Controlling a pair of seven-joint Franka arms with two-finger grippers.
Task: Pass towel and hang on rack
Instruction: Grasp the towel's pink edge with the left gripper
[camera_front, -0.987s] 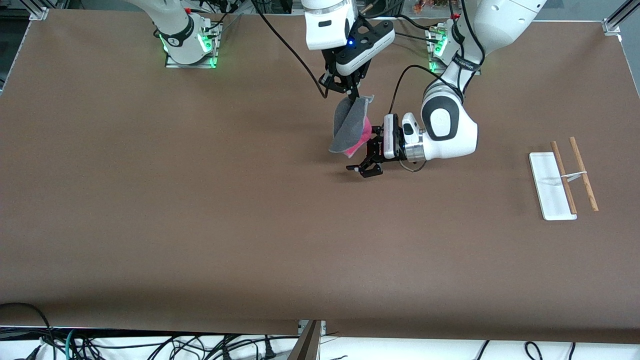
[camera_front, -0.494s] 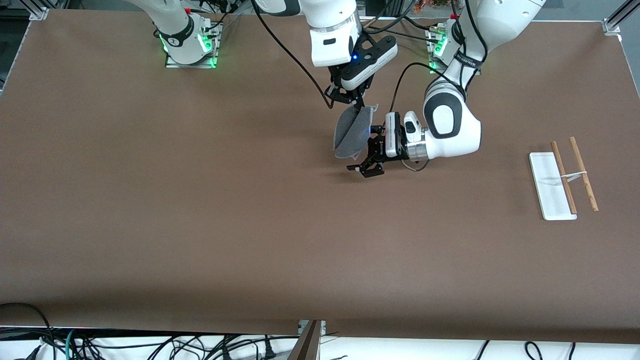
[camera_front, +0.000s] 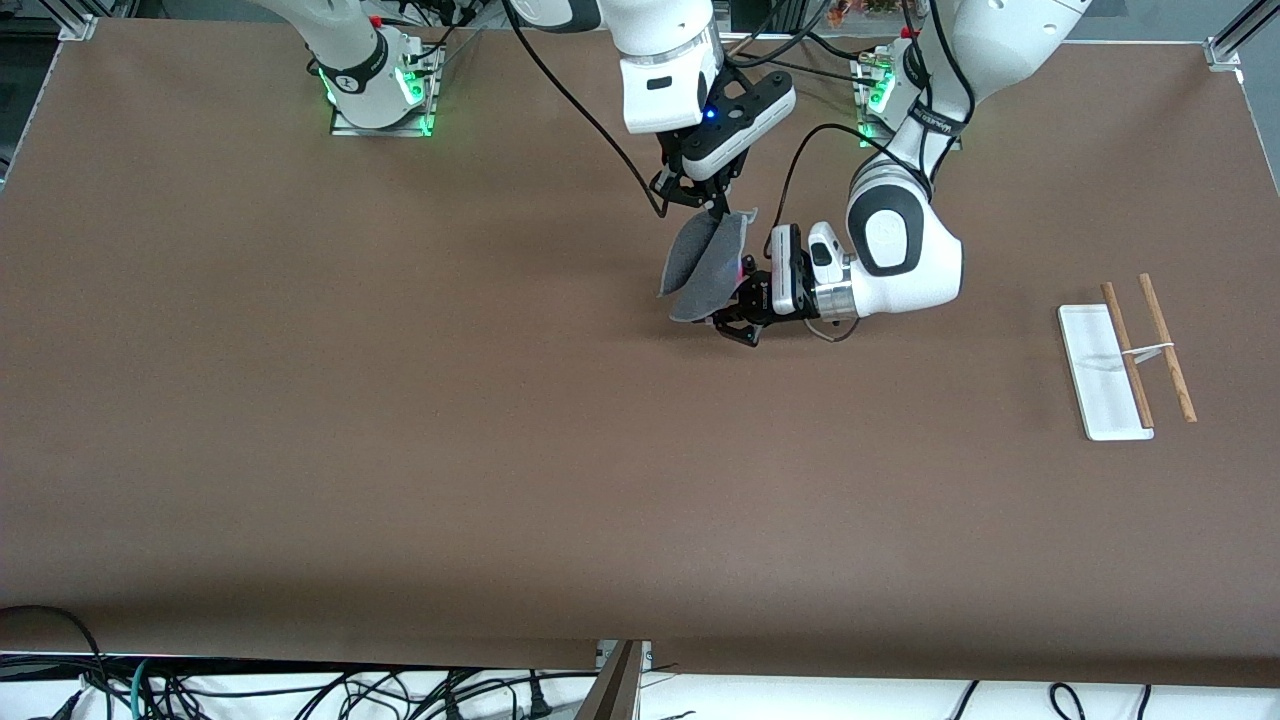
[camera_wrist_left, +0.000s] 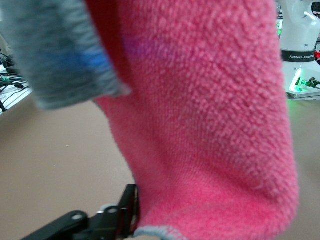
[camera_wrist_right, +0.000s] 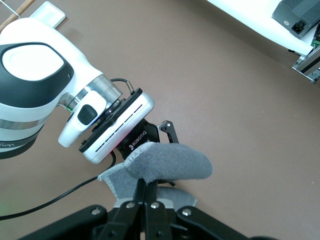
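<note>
A big brown table fills the room's middle, with cables lying along the edge nearest the front camera. The two arms meet over the middle of the table, close to their bases.

The right gripper hangs over the table with its jaws pressed together on the top corner of the towel. The towel hangs down from it, folded, grey on the outside and pink inside. It does not touch the table.

The left gripper comes in from the side, low on the towel. In the left wrist view the pink side fills about half of the picture, and one black finger shows at its lower edge. The fingers seem to have closed in on the bottom part of the cloth, but the pictures do not show a firm pinch, so this cannot be told for sure.

The rack stands well apart, toward the left arm's end of the table, with its white base and two brown rods.

The step in hand looks like the pass. To do it well, the left gripper should bite deep into the cloth, taking both layers, not just the thin edge. The right gripper should let go only after that squeeze is tight. If it lets go too soon, the towel may drop. The towel is soft and floppy, so slow moves should help.
</note>
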